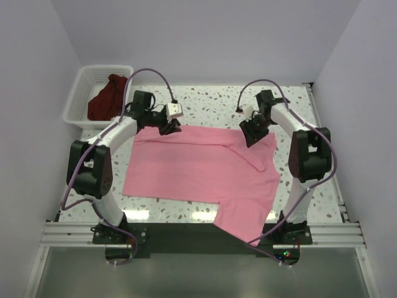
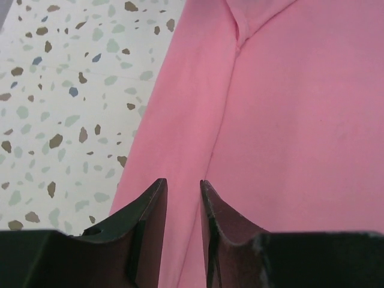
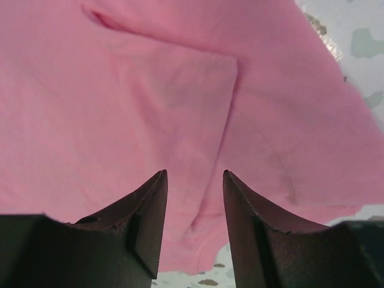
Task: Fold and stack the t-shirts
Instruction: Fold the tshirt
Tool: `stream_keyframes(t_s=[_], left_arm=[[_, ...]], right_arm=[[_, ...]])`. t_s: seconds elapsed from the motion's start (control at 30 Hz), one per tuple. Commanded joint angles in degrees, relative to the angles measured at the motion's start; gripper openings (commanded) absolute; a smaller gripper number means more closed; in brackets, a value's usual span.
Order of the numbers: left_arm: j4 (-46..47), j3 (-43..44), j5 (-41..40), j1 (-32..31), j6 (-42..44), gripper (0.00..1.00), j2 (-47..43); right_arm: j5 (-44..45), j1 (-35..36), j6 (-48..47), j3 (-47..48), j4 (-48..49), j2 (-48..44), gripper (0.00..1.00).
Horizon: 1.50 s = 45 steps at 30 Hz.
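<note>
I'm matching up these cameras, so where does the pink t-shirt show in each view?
Top external: pink t-shirt spread out at the centre of the frame.
Left wrist: pink t-shirt fills the right side.
Right wrist: pink t-shirt fills nearly the whole frame.
Shared landmark: speckled tabletop, visible beside it in every view.

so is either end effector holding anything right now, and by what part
Nothing looks held: the left end effector and right end effector both stand open over the pink t-shirt, near its far edge.
</note>
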Motion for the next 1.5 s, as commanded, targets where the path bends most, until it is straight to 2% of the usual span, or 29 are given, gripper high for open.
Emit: stream_keyframes(t_s=[0.0,0.3,0.5,0.67,0.77,0.9,1.07,1.47], left_arm=[[7.3,-3.0,-1.9,1.1,-9.8,0.33,-1.7],[7.9,-6.0,-1.8,6.2,-13.4,0.32,-3.9],[7.2,-5.9,-0.9,8.5,-13.4,0.32,-4.1],[6.7,-5.5,-0.4,9.4,-12.6,0.32,-4.1],[6.3,-4.8,-0.1,9.8,-12.2,0.32,-3.9],[5.6,-4.3,0.3,10.2,-11.5,0.32,-4.0],[4.0,-4.1,0.5,10.8,-10.0,0.32,-4.6],[1.7,-5.2,0.4,10.9,-7.0,0.31,-6.1]], right_arm=[[-0.3,0.3,6.5,5.3,3.3,3.9,0.45],[0.6,0.5,7.7,9.6,4.9,11.2,0.40],[-0.3,0.8,7.4,11.1,3.8,12.0,0.31],[-1.7,1.2,7.0,10.7,2.8,11.1,0.27],[-2.6,1.4,6.8,10.4,2.3,10.6,0.20],[-3.9,1.6,6.5,11.0,0.9,9.8,0.00],[-7.3,2.2,5.2,9.5,-1.3,6.7,0.00],[-8.0,11.7,0.2,-1.3,-5.5,-1.5,0.00]])
